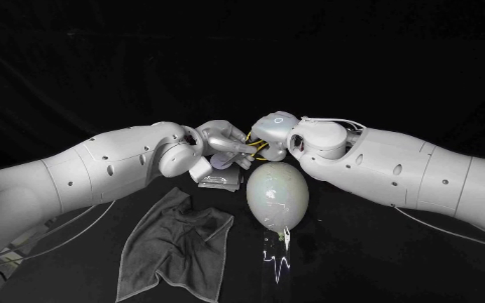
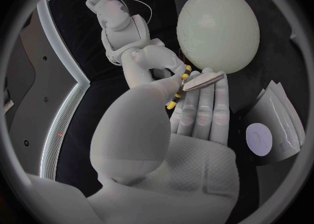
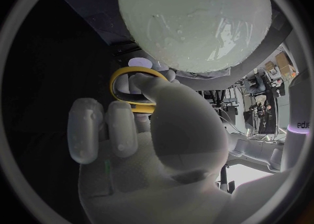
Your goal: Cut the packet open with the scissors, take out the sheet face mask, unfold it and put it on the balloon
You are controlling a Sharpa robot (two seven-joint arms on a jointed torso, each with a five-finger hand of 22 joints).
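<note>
Beside the pale egg-shaped balloon (image 1: 277,194), the right hand (image 1: 274,130) gripped the yellow-handled scissors (image 3: 115,85) — the left hand (image 1: 224,142), fingers straight, held them too, by the blades.

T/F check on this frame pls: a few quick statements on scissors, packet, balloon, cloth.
1. The right hand holds the scissors by a yellow loop. True.
2. The balloon lies on the grey cloth. False: it lies on the bare table, beside the cloth.
3. The packet lies on the table near the left hand. True.
4. The mask already covers the balloon. False: the balloon has only a clear film on it.
</note>
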